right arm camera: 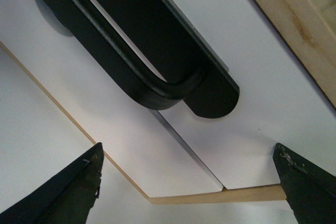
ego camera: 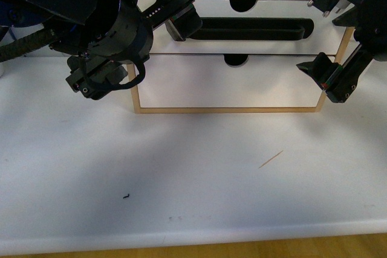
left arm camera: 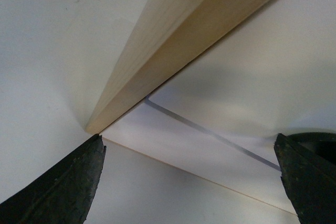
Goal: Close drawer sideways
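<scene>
The drawer (ego camera: pixel 266 11) is the upper one in a light wood chest, with a white front, a long black bar handle (ego camera: pixel 254 28) and a notch (ego camera: pixel 242 5) in its top edge. My left gripper (ego camera: pixel 142 46) is open at the chest's left end, one finger by the handle's left end. In the left wrist view (left arm camera: pixel 191 182) a wood edge (left arm camera: pixel 173 51) and white fronts lie ahead. My right gripper (ego camera: pixel 329 34) is open at the chest's right end. In the right wrist view (right arm camera: pixel 191 182) the handle's end (right arm camera: pixel 173 82) and the drawer's corner show.
Below the drawer is a plain white drawer front (ego camera: pixel 230 86) without a handle. The chest stands on a white table (ego camera: pixel 181 167). A thin wooden stick (ego camera: pixel 271 159) and a small dark speck (ego camera: pixel 127 196) lie on it. The table's front edge (ego camera: pixel 193 241) is near.
</scene>
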### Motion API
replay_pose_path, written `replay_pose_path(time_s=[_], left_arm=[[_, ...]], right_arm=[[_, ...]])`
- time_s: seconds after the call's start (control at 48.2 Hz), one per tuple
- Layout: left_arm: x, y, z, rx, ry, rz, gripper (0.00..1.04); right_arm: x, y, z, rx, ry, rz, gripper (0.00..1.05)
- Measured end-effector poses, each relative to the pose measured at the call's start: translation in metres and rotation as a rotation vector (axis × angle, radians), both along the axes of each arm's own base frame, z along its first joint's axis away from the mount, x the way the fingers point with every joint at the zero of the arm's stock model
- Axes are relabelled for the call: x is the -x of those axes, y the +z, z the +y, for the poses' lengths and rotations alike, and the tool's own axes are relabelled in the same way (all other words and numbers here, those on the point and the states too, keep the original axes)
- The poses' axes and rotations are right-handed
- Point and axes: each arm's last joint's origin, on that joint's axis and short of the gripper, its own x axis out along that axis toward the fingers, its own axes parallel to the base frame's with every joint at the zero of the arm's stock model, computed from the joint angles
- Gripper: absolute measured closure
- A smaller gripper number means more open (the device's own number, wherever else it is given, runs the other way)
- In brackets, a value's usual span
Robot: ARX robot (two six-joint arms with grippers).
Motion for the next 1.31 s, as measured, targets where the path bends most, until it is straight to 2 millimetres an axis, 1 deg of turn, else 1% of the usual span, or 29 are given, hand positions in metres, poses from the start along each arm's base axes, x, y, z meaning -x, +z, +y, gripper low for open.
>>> replay_pose_path(time_s=[0.208,0.519,0.664,0.789,0.872,0.997,1.017,1.08,1.1,1.204,1.246,1.266,1.308], left_arm=[[-0.002,-0.001,0.002,-0.007,0.004,0.003,0.06],[-0.003,-0.002,0.002,-0.009,0.008,0.007,0.06],[-0.002,-0.001,0.003,-0.012,0.014,0.004,0.06],[0.004,0.001,0.008,-0.015,0.029,-0.005,0.06],[0.010,0.002,0.015,-0.025,0.050,-0.012,0.06],[0.034,0.013,0.036,-0.052,0.115,-0.041,0.06],[0.040,0.012,0.040,-0.063,0.128,-0.041,0.06],[0.057,0.015,0.052,-0.087,0.171,-0.049,0.06],[0.060,0.015,0.054,-0.091,0.177,-0.050,0.06],[0.082,0.014,0.065,-0.118,0.214,-0.049,0.06],[0.095,0.012,0.069,-0.135,0.231,-0.041,0.06],[0.105,0.010,0.073,-0.149,0.242,-0.036,0.06],[0.121,0.007,0.078,-0.181,0.263,-0.026,0.06]], right_arm=[[-0.007,-0.004,0.003,-0.015,-0.004,0.023,0.09],[-0.010,-0.009,0.005,-0.030,-0.002,0.041,0.09],[-0.006,-0.007,0.005,-0.047,0.008,0.043,0.09],[0.004,-0.003,0.003,-0.057,0.021,0.025,0.09],[0.017,0.003,-0.002,-0.074,0.031,0.012,0.09],[0.050,0.013,-0.015,-0.113,0.032,-0.016,0.09],[0.060,0.015,-0.019,-0.125,0.028,-0.022,0.09],[0.078,0.017,-0.026,-0.150,0.022,-0.027,0.09],[0.084,0.017,-0.028,-0.159,0.021,-0.027,0.09],[0.108,0.018,-0.038,-0.197,0.005,-0.029,0.09],[0.120,0.018,-0.044,-0.214,-0.009,-0.030,0.09],[0.127,0.018,-0.047,-0.225,-0.017,-0.029,0.09],[0.146,0.015,-0.056,-0.253,-0.039,-0.023,0.09]])
